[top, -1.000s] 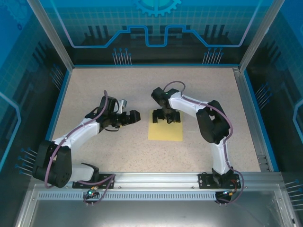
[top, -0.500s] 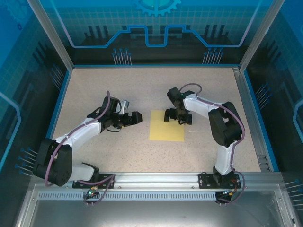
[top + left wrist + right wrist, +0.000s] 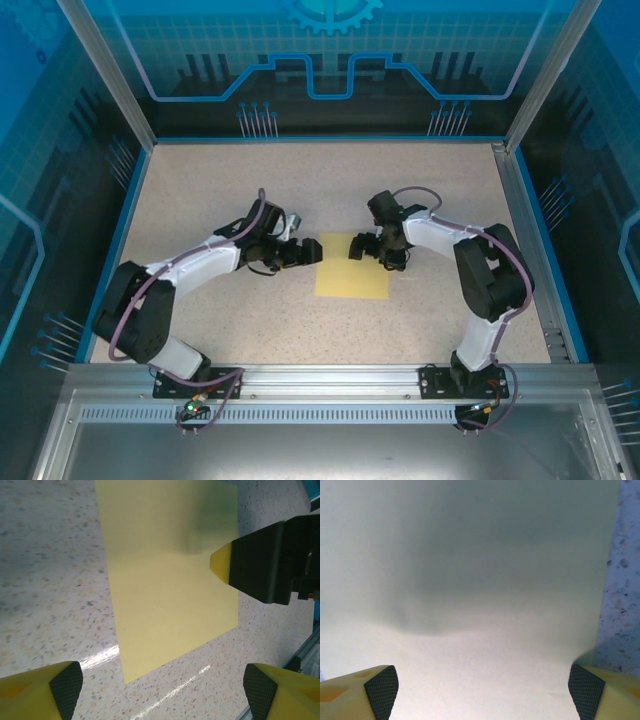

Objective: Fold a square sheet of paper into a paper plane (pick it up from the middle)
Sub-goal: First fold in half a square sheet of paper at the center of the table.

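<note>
The square sheet of paper (image 3: 350,272) is plain yellow and lies flat and unfolded on the speckled table. My left gripper (image 3: 308,250) hovers at the sheet's upper left corner, open, with bare table between its fingers. From the left wrist, the sheet (image 3: 170,580) lies ahead of the left gripper (image 3: 162,690). My right gripper (image 3: 378,250) stands open over the sheet's upper right part. From the right wrist, the sheet (image 3: 470,605) spreads under the right gripper (image 3: 482,687), whose right finger is at the sheet's edge. Whether the pads touch the paper I cannot tell.
The speckled table (image 3: 250,190) is walled by a blue rim (image 3: 125,220) on the left and a metal rail (image 3: 530,240) on the right. The right gripper's black finger (image 3: 260,562) reaches over the sheet's far side in the left wrist view.
My left gripper has moved right to the sheet's left edge. My right gripper has slid right from the sheet's upper middle to its upper right, nudging the sheet slightly rightward.
</note>
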Action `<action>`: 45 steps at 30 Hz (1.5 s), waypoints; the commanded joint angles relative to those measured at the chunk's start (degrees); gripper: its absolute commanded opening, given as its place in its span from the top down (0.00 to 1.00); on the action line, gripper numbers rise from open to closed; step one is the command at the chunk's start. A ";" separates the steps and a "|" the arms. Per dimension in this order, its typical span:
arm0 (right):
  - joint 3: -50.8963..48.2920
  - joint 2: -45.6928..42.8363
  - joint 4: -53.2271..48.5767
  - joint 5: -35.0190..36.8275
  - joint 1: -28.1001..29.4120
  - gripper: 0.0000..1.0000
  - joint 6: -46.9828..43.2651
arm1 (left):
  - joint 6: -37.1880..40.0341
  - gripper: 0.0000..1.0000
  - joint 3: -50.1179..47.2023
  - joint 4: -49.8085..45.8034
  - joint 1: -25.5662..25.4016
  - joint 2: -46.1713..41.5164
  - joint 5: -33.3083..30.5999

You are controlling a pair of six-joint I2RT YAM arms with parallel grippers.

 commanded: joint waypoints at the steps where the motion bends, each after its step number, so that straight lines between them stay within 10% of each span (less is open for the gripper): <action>1: -2.08 -0.41 4.49 -5.47 -1.25 0.10 -0.28 | -2.49 0.19 3.51 0.62 -1.77 3.16 0.03; 15: -4.28 -5.93 4.35 -7.17 -4.08 0.10 -3.26 | -3.52 0.34 8.74 1.07 -4.04 12.06 -0.24; 45: -13.16 -4.55 13.95 -12.73 -4.37 0.20 -0.83 | -3.65 0.35 8.40 2.48 -5.07 17.37 0.13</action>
